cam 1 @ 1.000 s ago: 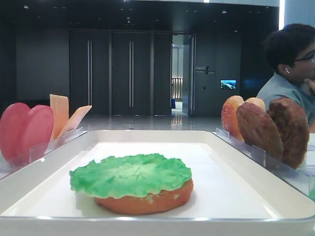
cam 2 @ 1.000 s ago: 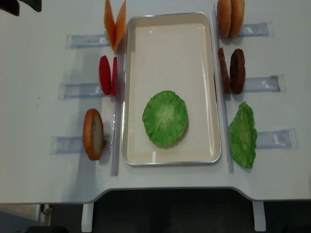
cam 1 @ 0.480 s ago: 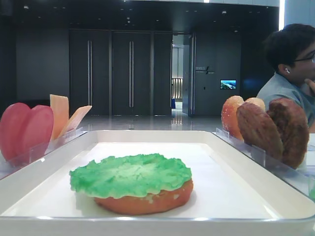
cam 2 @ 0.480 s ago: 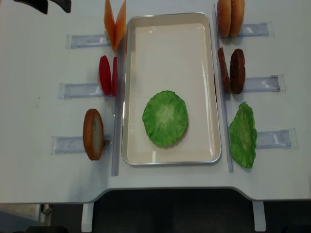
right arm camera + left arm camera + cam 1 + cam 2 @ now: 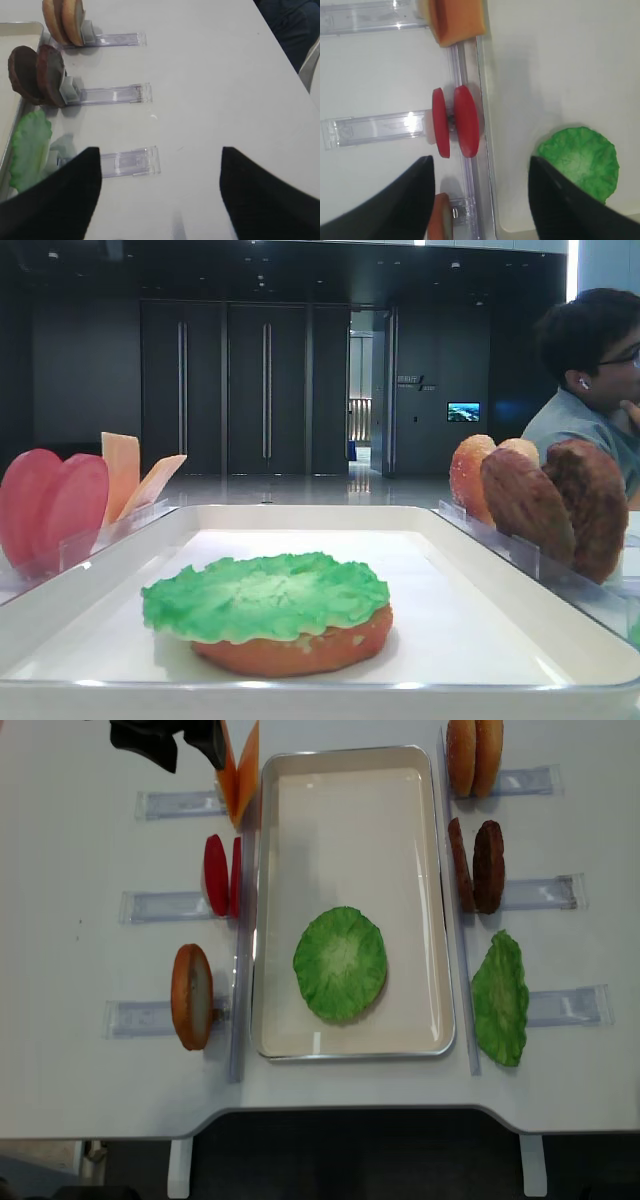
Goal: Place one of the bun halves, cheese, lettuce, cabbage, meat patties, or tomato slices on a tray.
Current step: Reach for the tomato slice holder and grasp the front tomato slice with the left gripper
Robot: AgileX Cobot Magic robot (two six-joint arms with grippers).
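A white tray (image 5: 350,810) holds a green lettuce leaf (image 5: 340,963) lying on a bun half (image 5: 300,652). Left of the tray stand cheese slices (image 5: 238,770), two tomato slices (image 5: 222,875) and another bun half (image 5: 190,997). My left gripper (image 5: 185,745) hovers open at the far left, beside the cheese, holding nothing. In its wrist view the left gripper (image 5: 480,162) looks down on the tomato slices (image 5: 457,122). My right gripper (image 5: 159,152) is open over bare table, right of the meat patties (image 5: 37,75) and a green leaf (image 5: 30,150).
Two more buns (image 5: 474,757), the patties (image 5: 477,865) and the second green leaf (image 5: 500,998) stand in clear plastic holders (image 5: 545,892) right of the tray. A person (image 5: 590,380) sits beyond the table's right side. The table's front edge (image 5: 350,1115) is near.
My left gripper has moved right along the far edge, from the table's corner to just beside the cheese. Nothing else has shifted.
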